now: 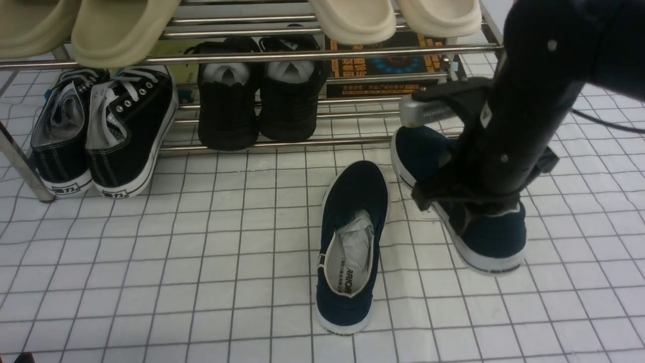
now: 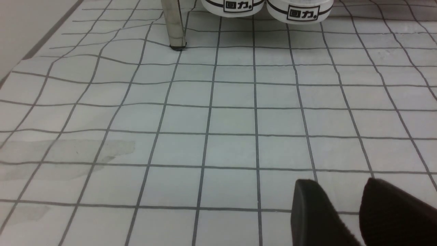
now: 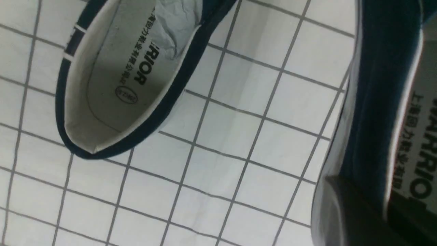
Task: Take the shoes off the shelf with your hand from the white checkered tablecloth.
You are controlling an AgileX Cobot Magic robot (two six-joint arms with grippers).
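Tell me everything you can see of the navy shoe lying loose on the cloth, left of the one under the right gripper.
The loose navy shoe is a canvas-looking slip-on with a white sole rim, white insole printed in black, and crumpled paper stuffed in the toe. It lies sole-down on the checkered tablecloth, toe toward the shelf, heel toward the camera. Only the cloth touches it; the other navy shoe stands apart.

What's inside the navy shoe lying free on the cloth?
In the navy shoe: crumpled paper on a white printed insole. Its toe cavity is covered by the upper.
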